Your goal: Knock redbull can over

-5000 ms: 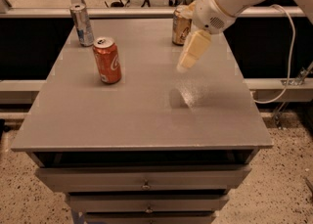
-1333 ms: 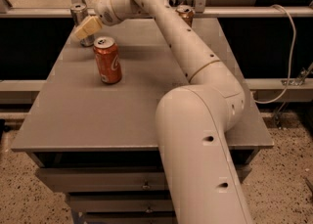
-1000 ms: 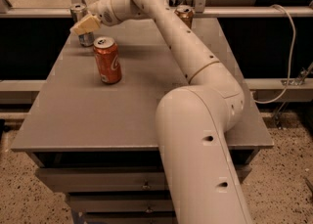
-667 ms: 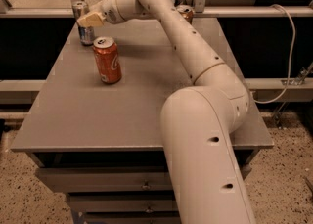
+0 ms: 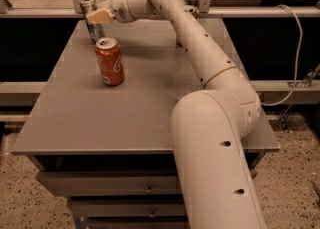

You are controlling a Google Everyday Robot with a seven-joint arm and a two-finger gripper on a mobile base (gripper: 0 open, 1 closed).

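Hand (image 5: 98, 16) crosses redbull can (image 5: 93, 33) near table (image 5: 100, 123) far-left corner.

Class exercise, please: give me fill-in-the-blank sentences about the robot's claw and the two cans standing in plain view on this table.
The claw is against the ____ half of the redbull can.
The cola can stands ____ on the grey table.
Of these two cans, the ____ can is farther from the camera.
Missing words: upper; upright; redbull.
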